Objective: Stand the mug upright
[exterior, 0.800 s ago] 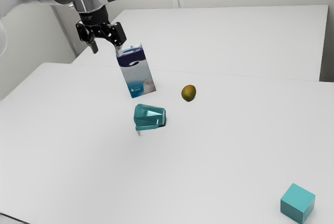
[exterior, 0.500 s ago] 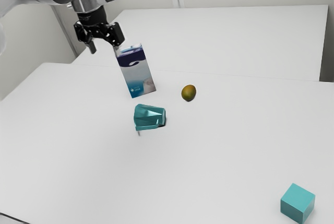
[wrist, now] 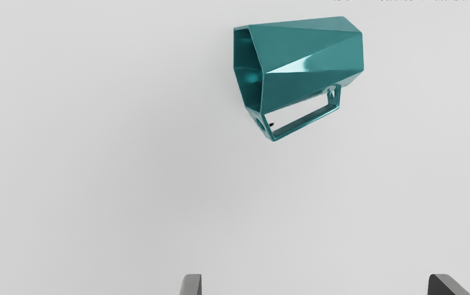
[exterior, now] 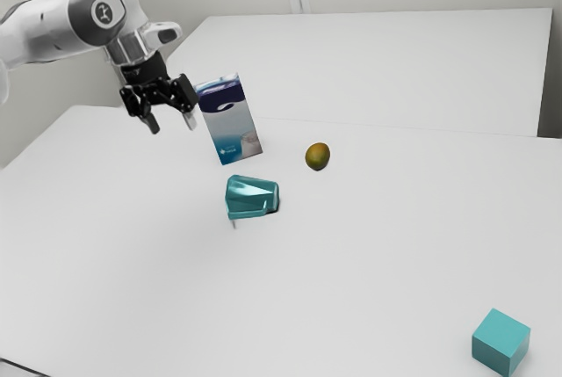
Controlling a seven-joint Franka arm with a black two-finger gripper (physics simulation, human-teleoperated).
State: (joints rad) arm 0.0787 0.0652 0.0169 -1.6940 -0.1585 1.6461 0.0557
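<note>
Above the table, toward the exterior view's upper left, my gripper (exterior: 171, 125) hangs open and holds nothing. The teal faceted mug (exterior: 252, 197) lies on its side on the table, apart from the gripper and lower than it. In the wrist view the mug (wrist: 313, 53) shows its open mouth at one end and its angular handle along one side. The fingertips of my gripper (wrist: 315, 284) stand wide apart there, with bare table between them.
A blue and white carton (exterior: 230, 122) stands between the gripper and a brownish-green round fruit (exterior: 318, 156), behind the mug. A teal cube (exterior: 500, 342) sits at the exterior view's lower right on the white table (exterior: 351, 280).
My gripper has come down and slightly toward the exterior view's left, away from the carton's top. The mug, carton, fruit and cube have stayed where they were.
</note>
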